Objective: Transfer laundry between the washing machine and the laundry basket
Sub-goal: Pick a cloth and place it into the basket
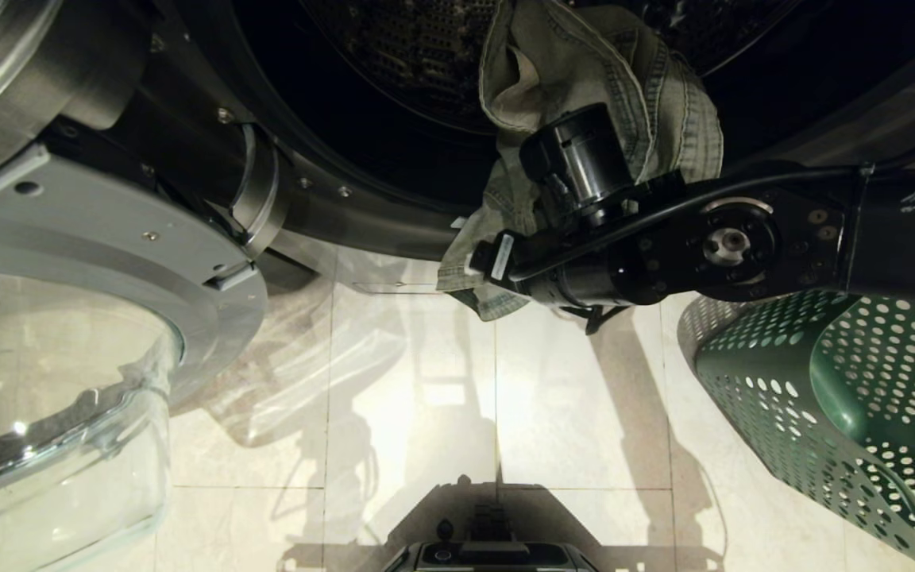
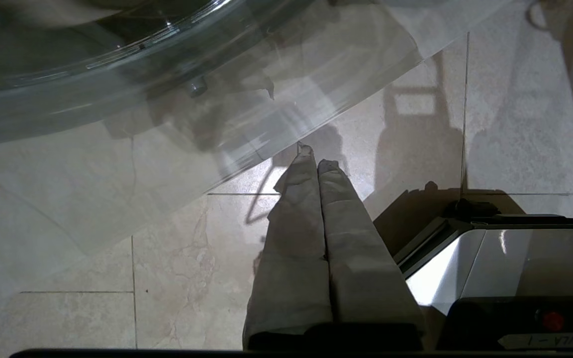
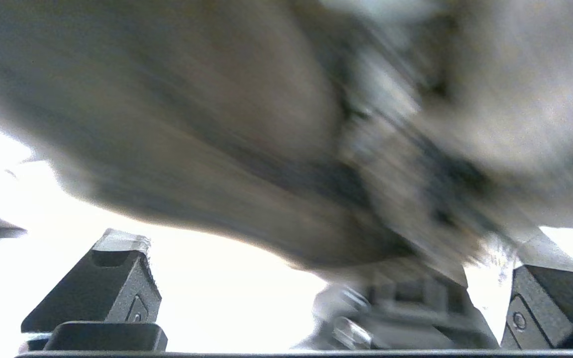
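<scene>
Laundry (image 1: 584, 87), a faded grey-green denim garment, drapes from the washing machine (image 1: 346, 111) drum mouth at the top centre of the head view, hanging beneath the right arm's wrist. The right gripper (image 3: 316, 278) stands with fingers (image 3: 102, 283) spread wide, blurred cloth just beyond them; it is not gripping. Laundry basket (image 1: 823, 381), dark green, sits at lower right. The glass door (image 1: 60, 373) hangs open at left. The left gripper (image 2: 319, 164) is closed and empty above the floor tiles (image 2: 167, 268).
</scene>
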Robot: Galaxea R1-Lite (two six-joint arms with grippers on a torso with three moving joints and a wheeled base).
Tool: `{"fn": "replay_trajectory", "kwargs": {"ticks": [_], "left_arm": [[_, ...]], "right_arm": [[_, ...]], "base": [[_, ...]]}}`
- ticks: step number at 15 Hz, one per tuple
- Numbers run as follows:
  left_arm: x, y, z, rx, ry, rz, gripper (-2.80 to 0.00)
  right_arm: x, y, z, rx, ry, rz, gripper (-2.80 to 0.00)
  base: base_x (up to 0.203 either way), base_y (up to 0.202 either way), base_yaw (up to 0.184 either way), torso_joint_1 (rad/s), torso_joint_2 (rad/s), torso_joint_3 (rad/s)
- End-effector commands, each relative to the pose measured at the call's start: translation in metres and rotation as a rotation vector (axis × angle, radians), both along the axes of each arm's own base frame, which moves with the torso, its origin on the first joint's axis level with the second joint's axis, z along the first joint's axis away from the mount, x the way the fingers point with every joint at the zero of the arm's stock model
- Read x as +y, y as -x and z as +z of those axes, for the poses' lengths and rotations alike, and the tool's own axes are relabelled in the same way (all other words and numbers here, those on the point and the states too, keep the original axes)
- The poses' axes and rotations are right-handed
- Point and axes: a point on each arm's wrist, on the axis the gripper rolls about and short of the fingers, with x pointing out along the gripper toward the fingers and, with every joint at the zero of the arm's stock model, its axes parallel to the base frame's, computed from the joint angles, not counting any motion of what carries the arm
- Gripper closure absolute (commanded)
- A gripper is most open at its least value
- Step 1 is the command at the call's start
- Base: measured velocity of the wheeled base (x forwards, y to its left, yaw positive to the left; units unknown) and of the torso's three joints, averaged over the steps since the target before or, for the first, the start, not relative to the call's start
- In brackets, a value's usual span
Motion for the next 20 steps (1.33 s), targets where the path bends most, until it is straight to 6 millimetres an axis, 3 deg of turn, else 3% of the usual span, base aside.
{"fn": "replay_trajectory", "kwargs": {"ticks": [1,5,11,20], "left_arm": [[0.000,0.000,0.000,-0.002,0.000,0.000,0.00],[0.000,0.000,0.000,-0.002,0.000,0.000,0.00],[0.000,0.000,0.000,-0.002,0.000,0.000,0.00],[0.000,0.000,0.000,-0.002,0.000,0.000,0.00]], "right_arm": [[-0.003,0.004,-0.013,0.077,0.094,-0.025,-2.80],[-0.002,0.004,-0.020,0.090,0.137,-0.073,-2.80],[0.036,-0.013,-0.027,-0.080,-0.032,-0.026,-2.80],[0.045,-0.026,-0.034,-0.118,-0.068,-0.040,-2.80]], "base": [[0.000,0.000,0.000,0.000,0.00,0.000],[0.000,0.000,0.000,0.000,0.00,0.000],[0.000,0.000,0.000,0.000,0.00,0.000],[0.000,0.000,0.000,0.000,0.00,0.000]]}}
